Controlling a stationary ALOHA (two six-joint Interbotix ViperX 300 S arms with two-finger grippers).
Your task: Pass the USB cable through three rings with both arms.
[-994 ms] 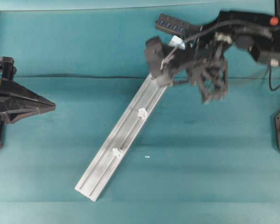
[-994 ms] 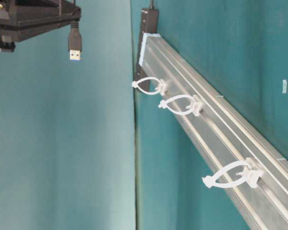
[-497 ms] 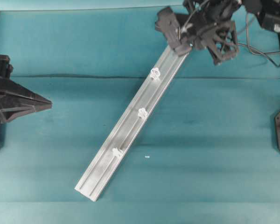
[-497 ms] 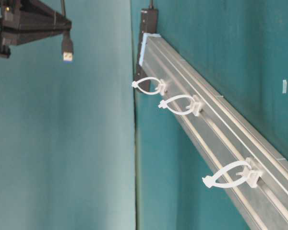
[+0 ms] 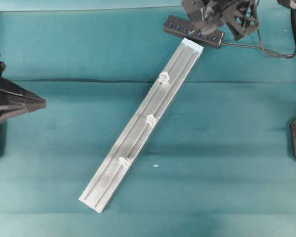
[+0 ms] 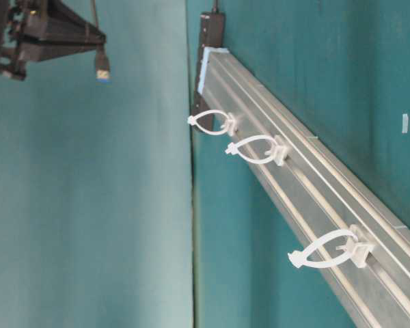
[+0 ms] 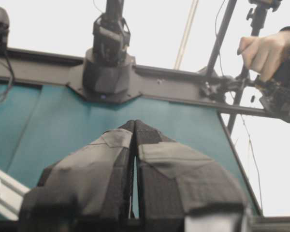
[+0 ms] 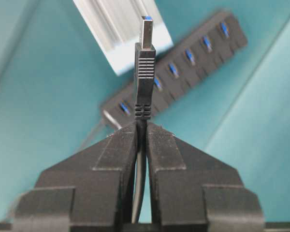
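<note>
Black multi-port hub [image 5: 194,31] lies at far end of ribbed silver rail [image 5: 140,128] w/ three white loop rings [image 5: 150,119]. Right gripper [image 8: 141,126] pinches USB cable [image 8: 144,72] behind its plug. Left gripper [image 7: 135,126] closed on nothing, padded w/ grey tape.

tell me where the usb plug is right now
The USB cable's plug sticks out of the shut right gripper, raised at the overhead view's top right, above the hub beyond the rail's far end.

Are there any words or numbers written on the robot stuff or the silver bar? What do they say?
None: no readable words or numbers in any view.
USB cable plug: only moulded ridges, no lettering.
Hub: blue sockets, no legible label.
Rail and three rings: plain, unmarked.
Right gripper, left gripper: no text.
</note>
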